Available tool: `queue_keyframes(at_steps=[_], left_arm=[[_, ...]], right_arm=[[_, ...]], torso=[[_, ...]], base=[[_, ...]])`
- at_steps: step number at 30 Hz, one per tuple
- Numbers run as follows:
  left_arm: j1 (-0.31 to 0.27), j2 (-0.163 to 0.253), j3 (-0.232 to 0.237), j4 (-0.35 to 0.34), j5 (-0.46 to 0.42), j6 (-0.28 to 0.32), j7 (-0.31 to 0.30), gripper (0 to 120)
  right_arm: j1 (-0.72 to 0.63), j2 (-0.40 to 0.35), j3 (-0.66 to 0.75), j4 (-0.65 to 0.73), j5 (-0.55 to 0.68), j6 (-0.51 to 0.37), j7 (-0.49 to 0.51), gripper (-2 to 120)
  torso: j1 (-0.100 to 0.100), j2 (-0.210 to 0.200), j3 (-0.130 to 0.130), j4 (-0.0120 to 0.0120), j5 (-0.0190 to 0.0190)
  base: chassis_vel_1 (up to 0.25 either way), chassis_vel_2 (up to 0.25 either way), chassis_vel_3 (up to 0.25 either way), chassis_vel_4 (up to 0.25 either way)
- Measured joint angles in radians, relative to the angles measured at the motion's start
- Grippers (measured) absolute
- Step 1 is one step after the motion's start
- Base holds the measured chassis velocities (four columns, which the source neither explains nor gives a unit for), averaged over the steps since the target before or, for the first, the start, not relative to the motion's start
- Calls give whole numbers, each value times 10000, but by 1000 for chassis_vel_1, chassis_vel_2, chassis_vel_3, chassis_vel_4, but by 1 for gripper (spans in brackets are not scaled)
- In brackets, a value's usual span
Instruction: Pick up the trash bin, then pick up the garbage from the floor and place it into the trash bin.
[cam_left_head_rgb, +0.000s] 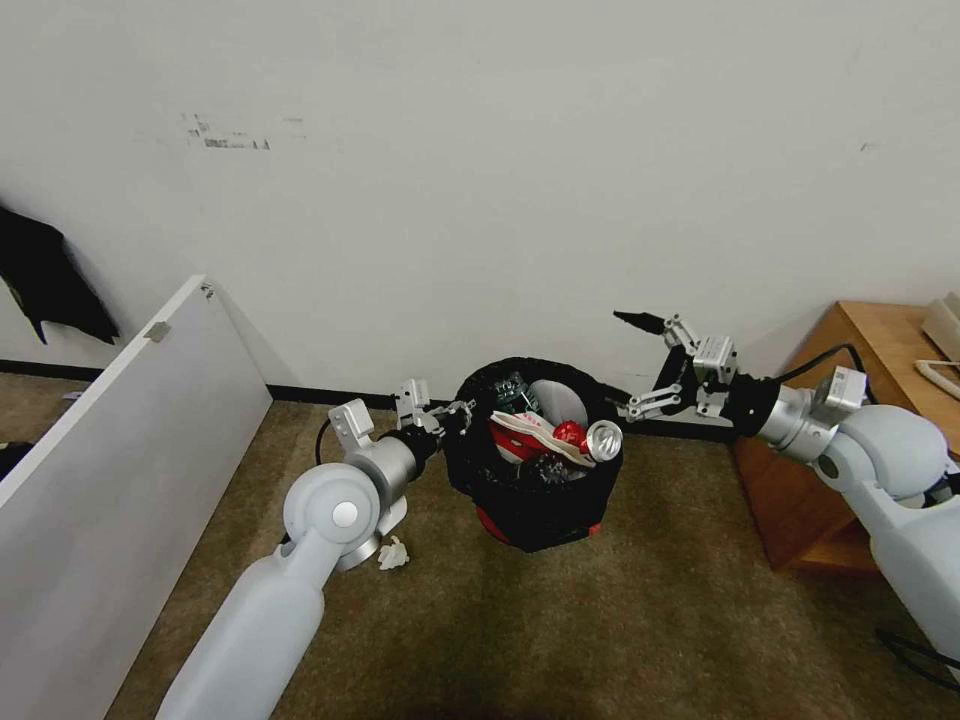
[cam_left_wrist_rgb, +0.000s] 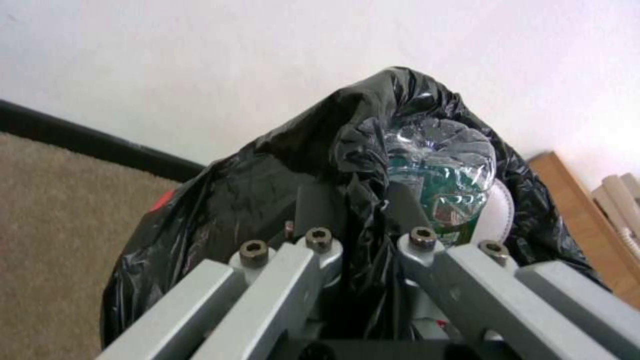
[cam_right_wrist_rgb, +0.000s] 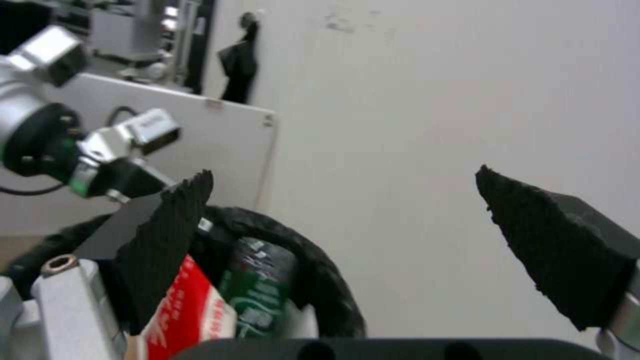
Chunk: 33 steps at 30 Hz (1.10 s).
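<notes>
Red round trash bin (cam_left_head_rgb: 533, 520) lined with crinkly black plastic hangs above the beige carpet (cam_left_head_rgb: 640, 640), rim pinched by the left gripper (cam_left_head_rgb: 452, 411), already full; the right gripper (cam_left_head_rgb: 632, 362), spread empty, should descend gently.

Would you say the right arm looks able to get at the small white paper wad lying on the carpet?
Probably not directly: the white paper wad lies beside the left arm, past the bag-lined red bin, while the open right claw hangs above the bin's far side.
</notes>
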Motion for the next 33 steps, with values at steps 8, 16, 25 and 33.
queue_keyframes(at_steps=[8, 16, 25, 33], left_arm=[[100, 359, -380, -460, -206, -2, -138, 4], [213, 586, -784, -895, -60, -2, -170, 4], [307, 761, -1033, -1276, 610, -425, -49, 4], [345, 774, -1262, -1432, 686, -675, -26, 4]], right_arm=[[-134, 64, 225, 283, 271, -299, 1310, 100], [-124, 172, 273, 478, 359, -382, 2169, 100], [-128, 198, 335, 1023, 568, -786, 3385, 100], [-105, 300, 221, 1590, 983, -1354, 4590, 100]], torso=[[0, 0, 0, 0, -1], [0, 0, 0, 1, -1], [0, 0, 0, -1, -1], [0, 1, 0, 0, -1]], base=[[0, 0, 0, 0], [0, 0, 0, 0], [0, 0, 0, 0], [0, 0, 0, 0]])
